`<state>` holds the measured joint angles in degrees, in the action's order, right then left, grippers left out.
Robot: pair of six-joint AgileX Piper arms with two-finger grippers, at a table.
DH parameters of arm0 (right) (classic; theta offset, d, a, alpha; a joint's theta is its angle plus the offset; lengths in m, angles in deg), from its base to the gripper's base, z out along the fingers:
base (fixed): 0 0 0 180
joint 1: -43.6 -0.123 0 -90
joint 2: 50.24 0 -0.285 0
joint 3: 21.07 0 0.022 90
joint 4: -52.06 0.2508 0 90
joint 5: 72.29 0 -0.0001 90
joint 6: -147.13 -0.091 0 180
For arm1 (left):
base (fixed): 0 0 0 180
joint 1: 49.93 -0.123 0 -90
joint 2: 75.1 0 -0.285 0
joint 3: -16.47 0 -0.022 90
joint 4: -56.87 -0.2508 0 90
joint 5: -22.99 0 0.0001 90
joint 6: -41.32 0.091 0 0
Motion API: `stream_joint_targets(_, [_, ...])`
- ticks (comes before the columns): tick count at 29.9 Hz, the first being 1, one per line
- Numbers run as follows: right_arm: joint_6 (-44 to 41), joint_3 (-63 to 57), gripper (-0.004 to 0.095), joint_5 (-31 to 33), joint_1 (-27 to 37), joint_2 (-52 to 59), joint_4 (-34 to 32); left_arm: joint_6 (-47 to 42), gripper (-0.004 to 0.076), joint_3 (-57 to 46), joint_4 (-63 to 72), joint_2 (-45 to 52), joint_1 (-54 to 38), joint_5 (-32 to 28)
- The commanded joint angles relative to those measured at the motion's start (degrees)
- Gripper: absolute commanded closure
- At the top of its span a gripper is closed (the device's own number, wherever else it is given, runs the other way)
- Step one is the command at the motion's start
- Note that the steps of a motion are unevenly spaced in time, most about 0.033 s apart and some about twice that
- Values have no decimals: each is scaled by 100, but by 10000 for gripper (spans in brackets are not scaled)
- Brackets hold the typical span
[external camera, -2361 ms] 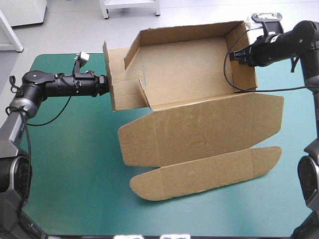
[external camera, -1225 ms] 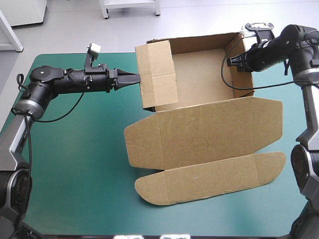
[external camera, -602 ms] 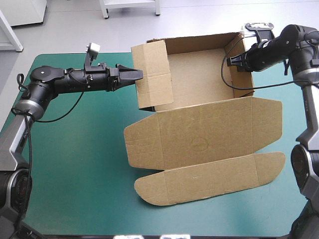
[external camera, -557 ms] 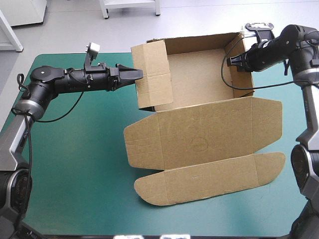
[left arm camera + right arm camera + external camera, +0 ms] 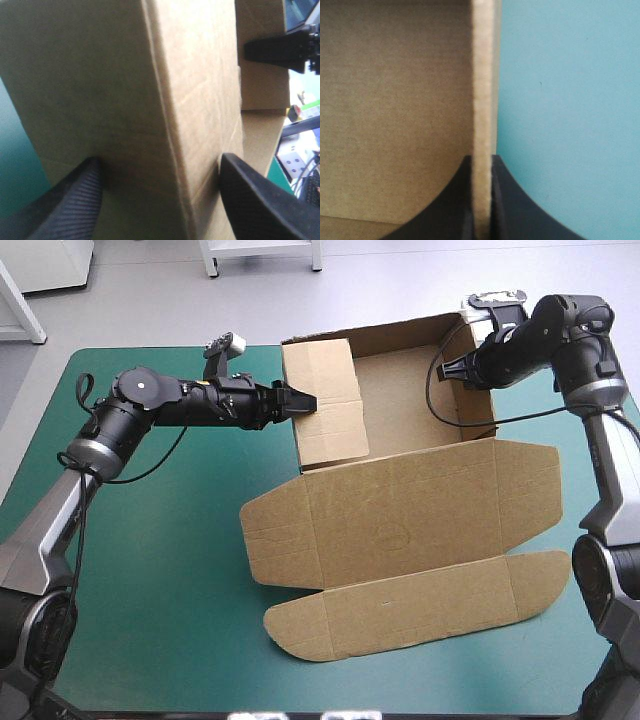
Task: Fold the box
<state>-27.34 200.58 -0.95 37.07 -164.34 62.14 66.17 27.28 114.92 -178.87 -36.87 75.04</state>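
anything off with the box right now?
Only the left wall of the box: it leans inward, not tucked flush. The left end effector straddles it, open; the right end effector pinches the right wall. No tears visible.

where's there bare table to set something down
The near-left teal-green cover, bordered by the left arm and the box's flat lid, is bare. Crowded: the far side, where the left gripper and right gripper meet the tray walls.
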Motion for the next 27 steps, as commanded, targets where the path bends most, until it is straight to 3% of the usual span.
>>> stream_joint_targets(1, [-138,177,911,-122,-42,319,223,-856,268,361,-582,295,217,-148])
stream_joint_targets(9, [-196,177,911,-63,-48,319,213,-1773,280,433,-1344,295,378,-269])
stream_joint_targets(14, [-218,177,911,-9,-110,319,8,-1812,299,433,-1304,295,378,-319])
stream_joint_targets(17, [-218,177,911,-9,-156,319,-1,-1737,409,433,-1304,285,378,-418])
stream_joint_targets(21, [-230,177,911,-9,-236,319,-1,-1499,729,433,-1259,285,378,-639])
stream_joint_targets(27, [-460,167,911,2,-526,319,-273,-1309,732,433,-1301,255,481,-1061])
